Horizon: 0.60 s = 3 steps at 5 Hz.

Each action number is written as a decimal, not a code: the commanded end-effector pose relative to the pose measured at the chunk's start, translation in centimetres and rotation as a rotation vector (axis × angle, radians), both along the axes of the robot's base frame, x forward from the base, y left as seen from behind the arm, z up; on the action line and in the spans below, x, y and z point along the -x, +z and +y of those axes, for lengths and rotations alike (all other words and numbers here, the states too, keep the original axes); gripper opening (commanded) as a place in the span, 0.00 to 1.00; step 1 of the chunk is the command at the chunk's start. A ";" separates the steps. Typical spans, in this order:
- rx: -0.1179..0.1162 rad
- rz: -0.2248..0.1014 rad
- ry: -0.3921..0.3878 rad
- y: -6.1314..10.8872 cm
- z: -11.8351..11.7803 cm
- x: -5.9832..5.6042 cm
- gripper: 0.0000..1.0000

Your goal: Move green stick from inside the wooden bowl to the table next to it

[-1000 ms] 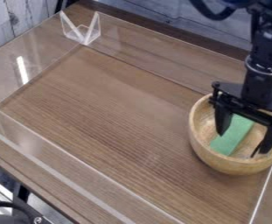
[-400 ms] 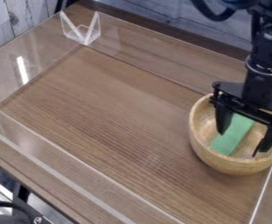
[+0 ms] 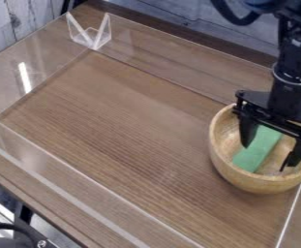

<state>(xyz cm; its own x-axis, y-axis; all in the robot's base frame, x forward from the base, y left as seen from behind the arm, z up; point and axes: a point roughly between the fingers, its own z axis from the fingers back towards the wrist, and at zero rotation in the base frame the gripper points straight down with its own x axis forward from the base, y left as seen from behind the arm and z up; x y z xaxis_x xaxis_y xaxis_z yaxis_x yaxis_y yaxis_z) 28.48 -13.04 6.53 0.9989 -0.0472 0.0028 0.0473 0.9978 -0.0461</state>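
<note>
Wooden bowl (image 3: 258, 154) sat near the right edge of the table (image 3: 114, 116), close to a clear acrylic wall (image 3: 292, 215). Inside the bowl lay the green stick (image 3: 257, 151). The gripper (image 3: 272, 140) reached into the bowl, jaws wide, one on each side of the stick.

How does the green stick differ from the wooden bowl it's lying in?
The green stick is bright green, while the wooden bowl is light tan. The stick is flat and rectangular; the bowl is round with a thick rim. The stick is shorter than the bowl is wide, lying tilted inside it. Both look plain and unpatterned.
</note>
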 end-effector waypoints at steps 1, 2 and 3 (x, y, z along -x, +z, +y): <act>0.004 -0.037 0.012 0.5 0.2 -0.6 1.00; -0.001 -0.044 0.017 0.2 0.2 -0.7 1.00; -0.007 -0.049 0.021 -0.2 0.3 -0.8 1.00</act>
